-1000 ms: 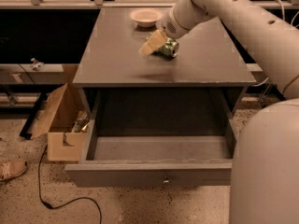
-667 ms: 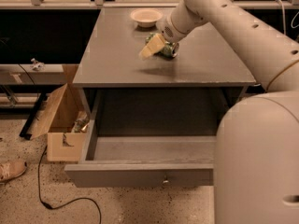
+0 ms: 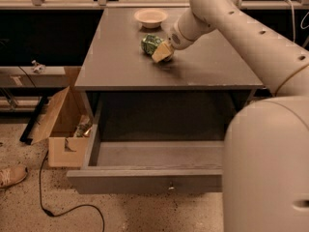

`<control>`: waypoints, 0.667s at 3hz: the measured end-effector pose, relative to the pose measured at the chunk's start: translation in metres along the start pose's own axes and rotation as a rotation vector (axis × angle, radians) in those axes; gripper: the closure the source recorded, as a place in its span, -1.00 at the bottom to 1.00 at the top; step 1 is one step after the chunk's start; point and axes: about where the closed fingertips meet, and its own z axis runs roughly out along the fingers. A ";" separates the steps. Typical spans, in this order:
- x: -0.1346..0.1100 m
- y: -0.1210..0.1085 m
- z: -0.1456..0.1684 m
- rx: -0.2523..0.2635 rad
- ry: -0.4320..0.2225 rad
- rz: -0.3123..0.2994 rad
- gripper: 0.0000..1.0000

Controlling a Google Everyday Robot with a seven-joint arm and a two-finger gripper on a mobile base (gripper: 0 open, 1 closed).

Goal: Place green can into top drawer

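The green can (image 3: 150,43) sits on the grey cabinet top (image 3: 120,66), just in front of the pale bowl. My gripper (image 3: 162,52) comes in from the upper right and is right against the can's right front side. Its pale tip covers part of the can. The can rests on the top and is not lifted yet. The top drawer (image 3: 145,181) is pulled wide open below the cabinet top, and its inside (image 3: 159,153) shows nothing in it.
A pale round bowl (image 3: 150,17) stands at the back of the cabinet top. An open cardboard box (image 3: 63,129) stands on the floor left of the drawer, with a black cable (image 3: 63,209) and a shoe (image 3: 12,174) nearby. My white arm and body (image 3: 265,168) fill the right side.
The can was to the right of the pale gripper tip; now it shows to the left of it. The gripper has shifted slightly forward and right. The drawer stays open.
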 end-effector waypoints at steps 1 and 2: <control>0.010 0.009 -0.037 0.009 -0.061 -0.021 0.57; 0.048 0.036 -0.112 -0.008 -0.110 -0.127 1.00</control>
